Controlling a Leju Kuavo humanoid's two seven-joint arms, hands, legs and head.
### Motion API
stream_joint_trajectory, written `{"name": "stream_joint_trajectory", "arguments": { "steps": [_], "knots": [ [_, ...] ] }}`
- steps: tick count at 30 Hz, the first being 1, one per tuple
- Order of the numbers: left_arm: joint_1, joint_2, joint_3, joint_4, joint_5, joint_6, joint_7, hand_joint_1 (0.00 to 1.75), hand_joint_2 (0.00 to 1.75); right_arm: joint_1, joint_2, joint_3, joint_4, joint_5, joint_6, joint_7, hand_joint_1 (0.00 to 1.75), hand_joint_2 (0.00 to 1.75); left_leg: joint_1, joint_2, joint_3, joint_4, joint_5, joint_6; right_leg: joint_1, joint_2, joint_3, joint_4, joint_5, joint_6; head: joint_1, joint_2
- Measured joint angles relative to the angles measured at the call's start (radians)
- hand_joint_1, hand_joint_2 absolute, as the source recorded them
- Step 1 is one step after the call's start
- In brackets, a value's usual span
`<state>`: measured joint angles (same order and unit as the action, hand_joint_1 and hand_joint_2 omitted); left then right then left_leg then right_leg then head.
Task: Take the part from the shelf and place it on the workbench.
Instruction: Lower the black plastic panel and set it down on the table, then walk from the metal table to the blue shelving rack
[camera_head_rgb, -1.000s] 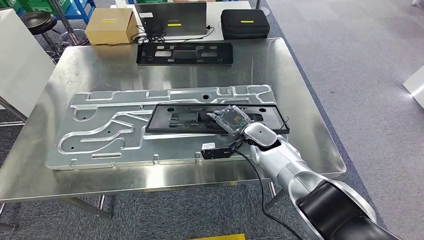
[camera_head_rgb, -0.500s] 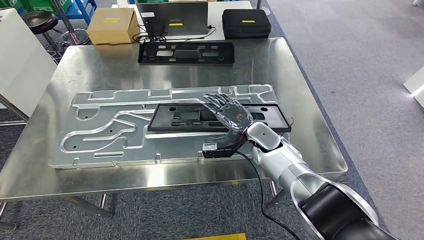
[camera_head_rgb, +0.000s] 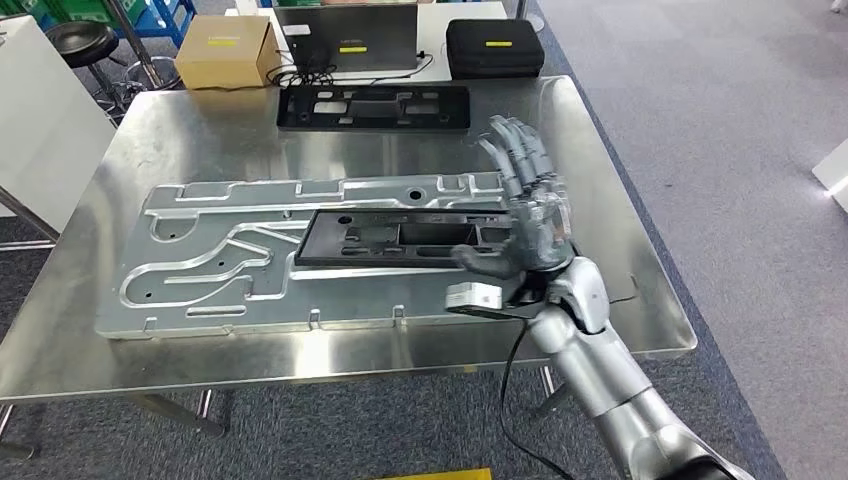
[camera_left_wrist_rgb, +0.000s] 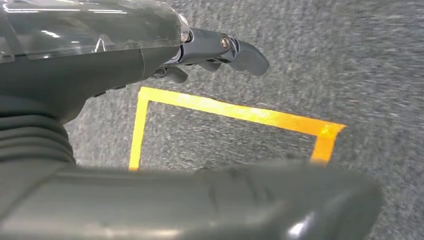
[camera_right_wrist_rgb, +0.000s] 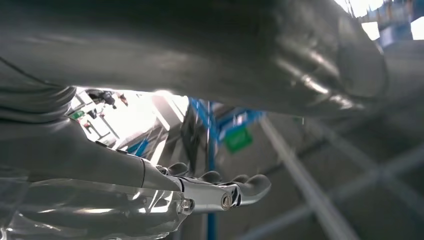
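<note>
Since a second ago the right hand (camera_head_rgb: 535, 215) has let go of the black part (camera_head_rgb: 400, 236) and risen off it; its fingers (camera_head_rgb: 515, 150) now stand straight up and close together, empty, with the thumb pointing sideways over the part's near edge.

Below the fingers lies the steel surface (camera_head_rgb: 120, 350), and on it the big grey metal plate (camera_head_rgb: 200, 265) with its winding grooves. The black part rests flat on that plate, just beside the thumb; the raised hand hides the part's right end, so how far it runs there cannot be made out. Beyond the fingertips a second black frame (camera_head_rgb: 372, 106) lies near the surface's far edge. Past it stand a laptop (camera_head_rgb: 345, 35), a cardboard box (camera_head_rgb: 225, 48) and a black case (camera_head_rgb: 495, 47).

In the left wrist view the left hand (camera_left_wrist_rgb: 150, 50) hangs over grey carpet (camera_left_wrist_rgb: 350, 75) marked with yellow tape (camera_left_wrist_rgb: 225, 110); its fingers curl loosely and hold nothing.
</note>
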<state>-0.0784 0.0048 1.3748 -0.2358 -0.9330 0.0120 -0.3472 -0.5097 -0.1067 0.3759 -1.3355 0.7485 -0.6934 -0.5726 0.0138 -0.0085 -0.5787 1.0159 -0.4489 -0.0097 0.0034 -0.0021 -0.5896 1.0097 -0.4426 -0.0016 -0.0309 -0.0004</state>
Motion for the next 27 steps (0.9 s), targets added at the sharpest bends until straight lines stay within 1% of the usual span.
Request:
{"name": "stream_joint_trajectory", "arguments": {
  "steps": [2,3,4,5,6,7,8,9,10,11,12,13,14,15,17,18,19,20,21,22,23,24,25,27],
  "knots": [
    [0.008,-0.002,0.007,0.0,0.014,-0.005,-0.002,0.0,0.0,0.1,-0.036,-0.12,-0.121,-0.1,-0.002,-0.063,0.0,0.0,0.002,-0.003,0.003,-0.004,0.001,0.013,-0.002,-0.001,0.005,0.002,-0.006,0.012,0.0,0.0],
    [0.011,-0.004,0.012,0.0,0.019,-0.009,-0.004,0.0,0.0,0.144,-0.052,-0.185,-0.166,-0.141,-0.002,-0.088,0.0,0.0,0.003,-0.003,0.006,-0.007,0.003,0.02,-0.004,-0.001,0.001,0.017,-0.019,0.018,0.0,0.0],
    [0.013,-0.006,0.016,0.0,0.022,-0.013,-0.006,0.0,0.0,0.186,-0.068,-0.25,-0.202,-0.175,-0.002,-0.103,0.0,0.0,0.005,-0.002,0.008,-0.01,0.004,0.026,-0.006,0.001,-0.013,0.05,-0.043,0.024,0.0,0.0],
    [0.015,-0.007,0.02,0.0,0.025,-0.018,-0.009,0.0,0.0,0.229,-0.083,-0.317,-0.231,-0.203,-0.002,-0.111,0.0,0.0,0.005,-0.002,0.009,-0.012,0.004,0.031,-0.008,0.002,-0.038,0.106,-0.075,0.03,0.0,0.0],
    [0.016,-0.009,0.022,0.0,0.027,-0.022,-0.013,0.0,0.0,0.274,-0.094,-0.382,-0.253,-0.228,-0.001,-0.115,0.0,0.0,0.005,-0.002,0.008,-0.012,0.004,0.034,-0.009,0.002,-0.07,0.173,-0.109,0.034,0.0,0.0],
    [0.018,-0.011,0.024,0.0,0.028,-0.027,-0.017,0.0,0.0,0.322,-0.103,-0.449,-0.269,-0.248,0.001,-0.117,0.0,0.0,0.005,-0.002,0.008,-0.012,0.003,0.036,-0.01,0.002,-0.101,0.235,-0.134,0.038,0.0,0.0],
    [0.02,-0.013,0.025,0.0,0.028,-0.032,-0.021,0.0,0.0,0.37,-0.108,-0.516,-0.278,-0.258,0.003,-0.118,0.0,0.0,0.004,-0.003,0.008,-0.011,0.002,0.038,-0.011,0.002,-0.12,0.272,-0.142,0.04,0.0,0.0],
    [0.023,-0.015,0.026,0.0,0.027,-0.036,-0.025,0.0,0.0,0.417,-0.11,-0.585,-0.282,-0.26,0.007,-0.119,0.0,0.0,0.004,-0.003,0.009,-0.011,0.001,0.038,-0.011,0.002,-0.12,0.27,-0.131,0.04,0.0,0.0],
    [0.024,-0.018,0.027,0.0,0.023,-0.041,-0.027,0.0,0.0,0.463,-0.11,-0.657,-0.284,-0.251,0.013,-0.119,0.0,0.0,0.004,-0.004,0.01,-0.01,0.001,0.038,-0.011,0.002,-0.098,0.226,-0.102,0.039,0.0,0.0],
    [0.026,-0.02,0.027,0.0,0.019,-0.045,-0.029,0.0,0.0,0.505,-0.109,-0.73,-0.283,-0.239,0.022,-0.12,0.0,0.0,0.004,-0.006,0.011,-0.01,0.0,0.037,-0.011,0.001,-0.061,0.154,-0.068,0.036,0.0,0.0],
    [0.026,-0.023,0.027,0.0,0.015,-0.049,-0.031,0.0,0.0,0.542,-0.108,-0.8,-0.281,-0.229,0.034,-0.12,0.0,0.0,0.001,-0.007,0.011,-0.008,-0.001,0.035,-0.009,0.001,-0.025,0.083,-0.039,0.032,0.0,0.0],
    [0.027,-0.025,0.027,0.0,0.012,-0.051,-0.033,0.0,0.0,0.574,-0.105,-0.865,-0.279,-0.218,0.048,-0.12,0.0,0.0,-0.001,-0.007,0.011,-0.007,-0.002,0.032,-0.007,0.001,0.002,0.029,-0.019,0.027,0.0,0.0],
    [0.027,-0.027,0.027,0.0,0.01,-0.053,-0.036,0.0,0.0,0.601,-0.099,-0.92,-0.274,-0.207,0.063,-0.121,0.0,0.0,-0.003,-0.007,0.011,-0.006,-0.003,0.028,-0.005,0.001,0.015,0.001,-0.01,0.023,0.0,0.0],
    [0.027,-0.028,0.027,0.0,0.008,-0.054,-0.039,0.0,0.0,0.626,-0.09,-0.969,-0.267,-0.193,0.082,-0.121,0.0,0.0,-0.004,-0.007,0.012,-0.006,-0.002,0.024,-0.002,0.002,0.017,-0.005,-0.009,0.019,0.0,0.0],
    [0.027,-0.03,0.027,0.0,0.006,-0.055,-0.044,0.0,0.0,0.666,-0.066,-1.058,-0.239,-0.152,0.112,-0.121,0.0,0.0,-0.004,-0.006,0.012,-0.005,-0.006,0.012,-0.005,0.002,0.015,-0.009,-0.003,0.007,0.0,0.0],
    [0.028,-0.031,0.027,0.0,0.006,-0.055,-0.046,0.0,0.0,0.679,-0.053,-1.095,-0.219,-0.132,0.123,-0.122,0.0,0.0,-0.005,-0.005,0.008,0.006,-0.02,0.007,-0.008,0.0,0.013,-0.012,0.001,-0.001,0.0,0.0],
    [0.028,-0.032,0.027,0.0,0.006,-0.055,-0.048,0.0,0.0,0.688,-0.042,-1.125,-0.195,-0.113,0.127,-0.122,0.0,0.0,-0.005,-0.003,-0.001,0.034,-0.047,0.002,-0.011,-0.001,0.011,-0.015,0.006,-0.008,0.0,0.0],
    [0.028,-0.032,0.027,0.0,0.006,-0.055,-0.05,0.0,0.0,0.695,-0.032,-1.15,-0.171,-0.099,0.127,-0.122,0.0,0.0,-0.003,-0.001,-0.016,0.083,-0.087,-0.002,-0.012,-0.002,0.006,-0.017,0.011,-0.014,0.0,0.0],
    [0.028,-0.033,0.027,0.0,0.006,-0.055,-0.052,0.0,0.0,0.7,-0.023,-1.169,-0.146,-0.088,0.126,-0.122,0.0,0.0,-0.003,0.001,-0.037,0.146,-0.132,-0.005,-0.011,-0.002,0.0,-0.017,0.015,-0.017,0.0,0.0],
    [0.028,-0.033,0.027,0.0,0.006,-0.055,-0.053,0.0,0.0,0.704,-0.015,-1.185,-0.123,-0.08,0.125,-0.123,0.0,0.0,-0.002,0.001,-0.055,0.209,-0.17,-0.008,-0.01,-0.003,-0.008,-0.016,0.021,-0.019,0.0,0.0],
    [0.028,-0.034,0.027,0.0,0.006,-0.055,-0.055,0.0,0.0,0.707,-0.008,-1.198,-0.101,-0.071,0.125,-0.123,0.0,0.0,-0.002,0.001,-0.061,0.251,-0.193,-0.009,-0.009,-0.002,-0.017,-0.015,0.027,-0.02,0.0,0.0],
    [0.028,-0.034,0.028,0.0,0.006,-0.055,-0.056,0.0,0.0,0.707,-0.001,-1.211,-0.079,-0.058,0.128,-0.123,0.0,0.0,-0.002,0.001,-0.05,0.256,-0.196,-0.009,-0.008,-0.001,-0.026,-0.014,0.034,-0.019,0.0,0.0],
    [0.027,-0.034,0.028,0.0,0.006,-0.055,-0.056,0.0,0.0,0.704,0.005,-1.225,-0.055,-0.04,0.134,-0.123,0.0,0.0,-0.002,0.001,-0.019,0.221,-0.181,-0.006,-0.007,0.0,-0.034,-0.012,0.041,-0.018,0.0,0.0],
    [0.023,-0.034,0.028,0.0,0.007,-0.054,-0.056,0.0,0.0,0.688,0.015,-1.266,0.014,0.015,0.145,-0.124,0.0,0.0,-0.006,0.001,0.081,0.07,-0.135,0.004,-0.005,0.003,-0.048,-0.01,0.055,-0.014,0.0,0.0]
  ]
}}
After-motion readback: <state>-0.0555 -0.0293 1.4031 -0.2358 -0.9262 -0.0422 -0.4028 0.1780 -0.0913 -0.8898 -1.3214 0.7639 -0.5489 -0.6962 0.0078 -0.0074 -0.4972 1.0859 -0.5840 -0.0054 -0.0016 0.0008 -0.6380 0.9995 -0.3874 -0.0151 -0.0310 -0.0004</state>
